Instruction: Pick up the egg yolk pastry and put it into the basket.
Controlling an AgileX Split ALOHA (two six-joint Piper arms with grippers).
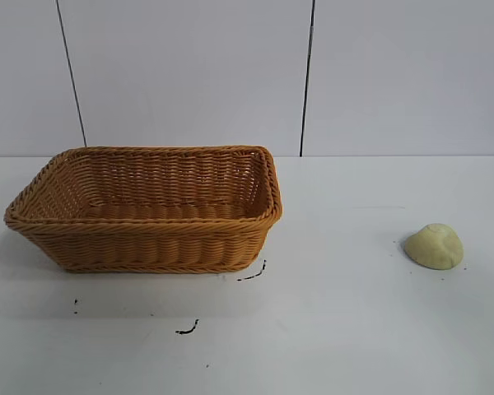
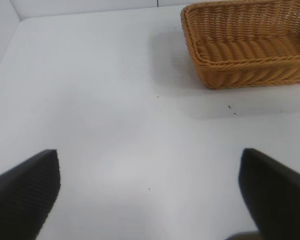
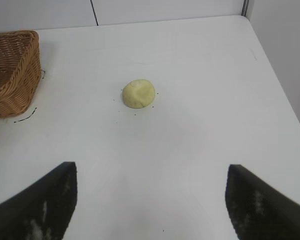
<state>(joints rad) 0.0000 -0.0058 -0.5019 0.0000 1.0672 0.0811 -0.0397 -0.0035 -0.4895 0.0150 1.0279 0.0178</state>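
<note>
Well to the right of the basket [image 1: 148, 210], the egg yolk pastry [image 1: 434, 245] is resting dome-up on the white table [image 1: 346, 329], fully apart from the wicker wall and with open surface between the two. I am reading the basket as holding nothing, since its woven floor is showing bare in the exterior view. I am keeping the right gripper [image 3: 150, 200] back from the pastry, on the side away from the basket's far wall, with its fingers spread wide and nothing between them; the pastry is lying ahead of it and roughly centred in the gap. I am holding the left gripper [image 2: 150, 195] parked off the basket's outer corner, fingers likewise spread and gripping nothing. I am judging the task as not yet started: no grasp is made, the pastry is untouched, and the approach, the closing, the lift, the carry toward the basket and the release are all remaining.
</note>
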